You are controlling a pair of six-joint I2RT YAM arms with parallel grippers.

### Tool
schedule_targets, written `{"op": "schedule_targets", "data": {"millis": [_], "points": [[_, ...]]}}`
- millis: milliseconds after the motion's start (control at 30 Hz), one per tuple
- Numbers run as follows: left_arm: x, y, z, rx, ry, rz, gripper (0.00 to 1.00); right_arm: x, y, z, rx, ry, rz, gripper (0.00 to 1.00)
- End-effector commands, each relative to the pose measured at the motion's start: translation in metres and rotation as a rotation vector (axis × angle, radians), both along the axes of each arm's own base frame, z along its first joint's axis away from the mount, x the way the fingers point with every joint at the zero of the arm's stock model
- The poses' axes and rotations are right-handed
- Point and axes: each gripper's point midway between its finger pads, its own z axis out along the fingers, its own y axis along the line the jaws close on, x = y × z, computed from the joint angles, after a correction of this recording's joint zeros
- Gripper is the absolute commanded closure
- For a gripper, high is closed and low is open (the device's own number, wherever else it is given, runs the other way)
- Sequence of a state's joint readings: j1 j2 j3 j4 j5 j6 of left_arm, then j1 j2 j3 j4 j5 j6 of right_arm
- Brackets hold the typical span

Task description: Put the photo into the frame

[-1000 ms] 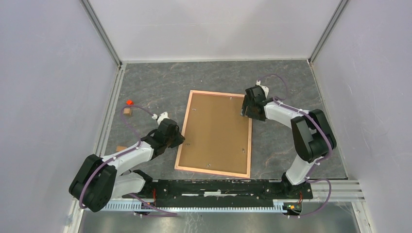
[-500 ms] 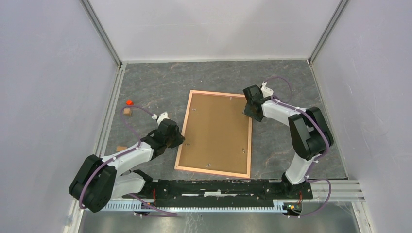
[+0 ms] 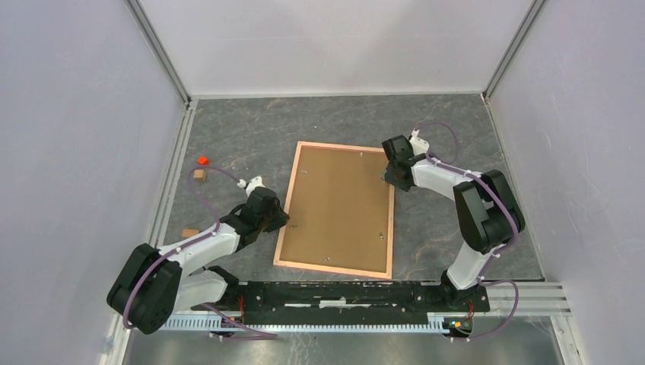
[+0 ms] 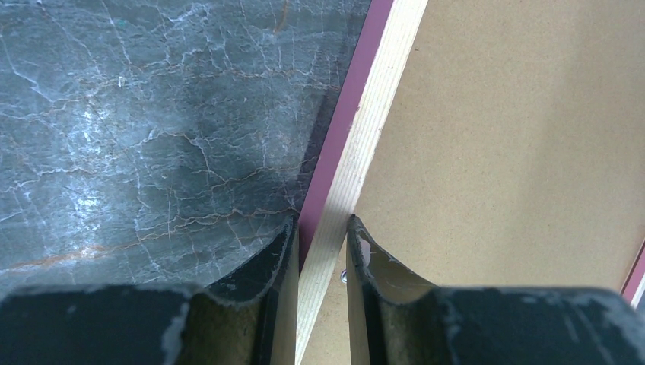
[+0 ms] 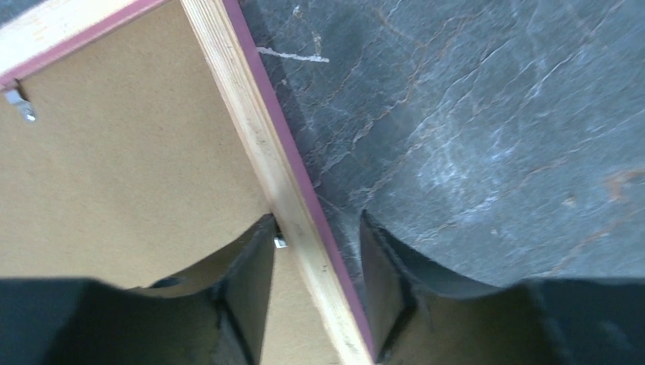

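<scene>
From above, the frame [image 3: 333, 267] lies flat and back-up in the middle of the desk [image 3: 251, 129], with its brown backing board [image 3: 338, 207] filling the rails. The left pincer [image 3: 283, 220] meets its left rail and the right pincer [image 3: 386, 179] its right rail near the far corner. That view does not show how the jaws stand. The left wrist camera does: the two fingers [image 4: 281, 251] are closed on the pale wood rail, one on the desk side and one over the board. The right wrist camera shows the other pincer straddling its rail but open, with a strip of desk between the outer finger [image 5: 380, 274] and the rail's pink edge, and a small metal tab [image 5: 21, 105] on the board. Only the overhead view takes in a red bit [image 3: 202, 160] and two small brown blocks [image 3: 198, 174] far left.
</scene>
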State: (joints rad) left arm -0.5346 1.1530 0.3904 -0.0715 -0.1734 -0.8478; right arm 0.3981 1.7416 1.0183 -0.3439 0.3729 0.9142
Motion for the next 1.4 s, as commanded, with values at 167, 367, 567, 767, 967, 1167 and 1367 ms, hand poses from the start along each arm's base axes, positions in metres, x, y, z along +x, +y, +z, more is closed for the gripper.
{"op": "schedule_targets", "data": {"millis": [167, 367, 567, 767, 967, 1167, 1367], "points": [[-0.013, 0.006, -0.01, -0.017, 0.058, 0.059, 0.98, 0.013, -0.009, 0.095, -0.347, -0.127, 0.495, 0.23], [-0.012, 0.005, -0.01, -0.019, 0.058, 0.062, 0.98, -0.066, 0.036, 0.071, -0.367, -0.024, 0.879, 0.1], [-0.016, 0.007, -0.015, -0.008, 0.075, 0.056, 0.98, -0.12, 0.058, 0.054, -0.144, -0.032, 0.905, 0.07], [-0.015, 0.007, -0.013, -0.006, 0.071, 0.058, 0.98, -0.152, 0.053, 0.022, -0.043, 0.088, 0.82, 0.17], [-0.016, 0.008, -0.012, -0.007, 0.069, 0.061, 0.98, -0.169, 0.057, 0.009, 0.023, 0.107, 0.803, 0.33], [-0.016, 0.008, -0.013, -0.003, 0.07, 0.059, 0.98, -0.175, 0.045, 0.001, -0.031, 0.122, 0.782, 0.37], [-0.016, 0.009, -0.013, -0.001, 0.071, 0.058, 0.98, -0.172, 0.039, -0.004, -0.067, 0.131, 0.745, 0.5]]}}
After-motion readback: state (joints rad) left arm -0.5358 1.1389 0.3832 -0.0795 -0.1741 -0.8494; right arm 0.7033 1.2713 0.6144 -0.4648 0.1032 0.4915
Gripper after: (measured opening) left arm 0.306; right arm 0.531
